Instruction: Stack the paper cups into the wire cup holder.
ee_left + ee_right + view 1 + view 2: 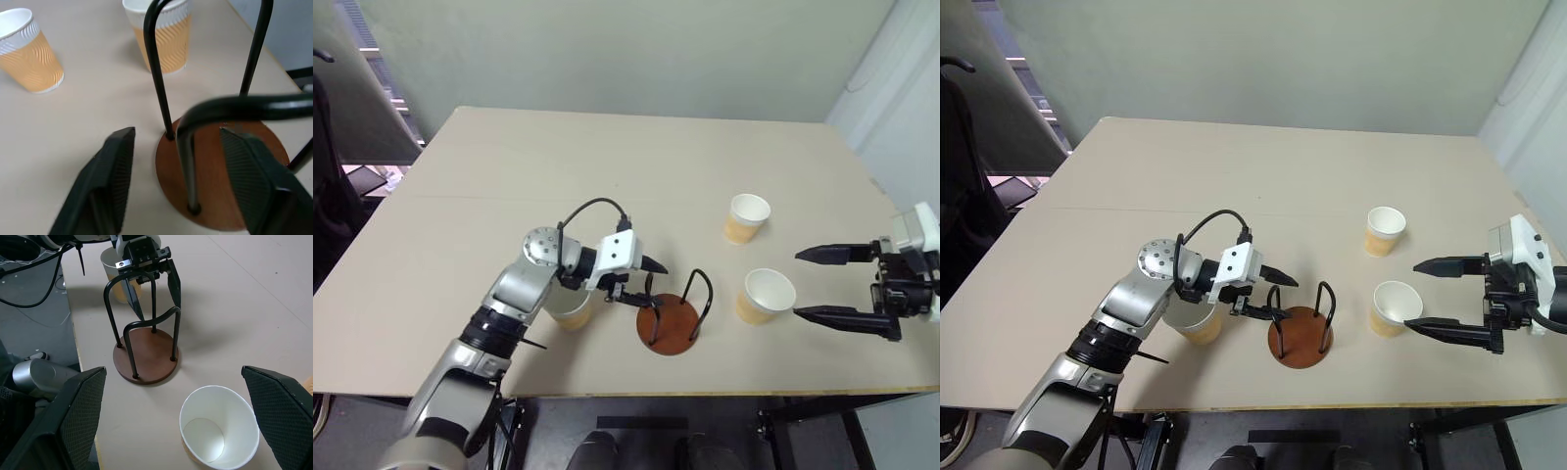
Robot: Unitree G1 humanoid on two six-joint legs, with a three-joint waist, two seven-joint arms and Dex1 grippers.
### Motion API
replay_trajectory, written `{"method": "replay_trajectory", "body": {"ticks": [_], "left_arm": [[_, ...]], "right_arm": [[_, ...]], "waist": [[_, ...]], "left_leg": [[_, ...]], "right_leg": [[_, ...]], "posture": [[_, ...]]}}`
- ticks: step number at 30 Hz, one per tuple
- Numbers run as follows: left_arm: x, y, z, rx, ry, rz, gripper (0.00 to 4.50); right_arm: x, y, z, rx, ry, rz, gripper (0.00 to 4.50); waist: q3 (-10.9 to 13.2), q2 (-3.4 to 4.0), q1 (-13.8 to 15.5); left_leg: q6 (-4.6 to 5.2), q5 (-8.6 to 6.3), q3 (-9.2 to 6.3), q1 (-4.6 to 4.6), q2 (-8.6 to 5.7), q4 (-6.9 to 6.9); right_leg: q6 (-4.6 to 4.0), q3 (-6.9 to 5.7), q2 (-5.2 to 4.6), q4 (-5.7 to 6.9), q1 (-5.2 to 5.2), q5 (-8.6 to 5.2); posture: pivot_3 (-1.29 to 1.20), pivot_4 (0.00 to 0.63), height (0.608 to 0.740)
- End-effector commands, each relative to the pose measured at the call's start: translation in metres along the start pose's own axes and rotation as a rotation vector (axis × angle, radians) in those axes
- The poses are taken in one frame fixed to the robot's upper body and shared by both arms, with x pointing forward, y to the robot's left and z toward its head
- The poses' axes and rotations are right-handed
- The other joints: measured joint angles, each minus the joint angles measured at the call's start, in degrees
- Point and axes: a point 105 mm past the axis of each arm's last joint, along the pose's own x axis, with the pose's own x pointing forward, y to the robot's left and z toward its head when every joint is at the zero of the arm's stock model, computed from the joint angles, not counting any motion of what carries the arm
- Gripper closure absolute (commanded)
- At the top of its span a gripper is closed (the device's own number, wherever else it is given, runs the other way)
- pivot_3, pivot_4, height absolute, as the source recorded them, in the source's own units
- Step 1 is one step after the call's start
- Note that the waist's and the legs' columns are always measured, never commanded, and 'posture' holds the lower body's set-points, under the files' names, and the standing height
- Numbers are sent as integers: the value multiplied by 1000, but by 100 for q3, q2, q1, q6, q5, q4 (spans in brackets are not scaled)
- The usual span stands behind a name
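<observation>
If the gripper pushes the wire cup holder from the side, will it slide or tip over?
The wire cup holder probably slides rather than tips: its disc base is wide and flat on the table. The thin wire loops look light, so its weight likely sits low. A high push could still rock it.

No readable text, label, brand, number or sign anywhere. Only a wavy embossed pattern on the paper cups [30, 58], no lettering. Nothing printed on the wire cup holder [145, 355] or the desk [607, 176].
</observation>
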Motion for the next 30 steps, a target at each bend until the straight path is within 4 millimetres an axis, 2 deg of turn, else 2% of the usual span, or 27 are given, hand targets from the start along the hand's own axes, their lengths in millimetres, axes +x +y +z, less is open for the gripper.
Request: {"method": "replay_trajectory", "body": {"ticks": [1, 5, 11, 14, 17, 19, 24, 30], "left_arm": [[-15, 5, 19, 44, -42, 5, 1541], [-26, -4, 32, 56, -67, -39, 1541], [-32, 2, 50, 54, -128, 9, 1541], [-38, 2, 53, 53, -123, 17, 1541], [-54, -1, 52, 63, -61, 33, 1541], [-72, -1, 49, 58, -1, 70, 1541], [-104, -18, 37, 21, 125, 97, 1541], [-125, -27, 48, 4, 130, 168, 1541]], "right_arm": [[-1, -2, 4, -39, 10, -10, 0], [5, -5, -12, -44, 96, -6, 0], [18, -11, -34, -73, 211, 10, 0], [23, -13, -38, -86, 225, 22, 0], [27, -14, -41, -102, 246, 43, 0], [30, -15, -45, -115, 266, 59, 0], [39, -19, -47, -145, 275, 88, 0], [52, -22, -51, -186, 308, 129, 0]], "waist": [[0, 0, 0], [0, 0, -1], [0, 0, -8], [0, 0, -15], [0, 0, -25], [1, -1, -34], [0, 0, -79], [1, -1, -61]], "left_leg": [[0, 0, 0, 0, 0, 0], [1, -1, -1, -1, 1, 0], [5, -3, -2, 0, 3, 1], [5, -3, -2, -1, 8, 0], [5, -3, -2, -1, 8, -3], [5, -4, -3, 1, 9, -8], [5, -3, -20, 2, 15, -20], [6, -3, -45, -1, 34, -19]], "right_leg": [[0, 0, 0, 0, 0, 0], [0, 0, 0, -1, -1, 0], [1, 1, -6, 0, -1, 1], [3, 1, -10, 1, -3, 2], [3, 1, -8, -2, -4, 2], [3, 1, -6, -3, -6, 2], [2, 8, -7, -3, -16, 1], [0, 8, -15, -1, -22, 1]], "posture": [[0, 150, 740], [0, 150, 740], [0, 150, 740], [0, 150, 740], [0, 150, 740], [0, 150, 740], [0, 150, 740], [0, 150, 740]]}}
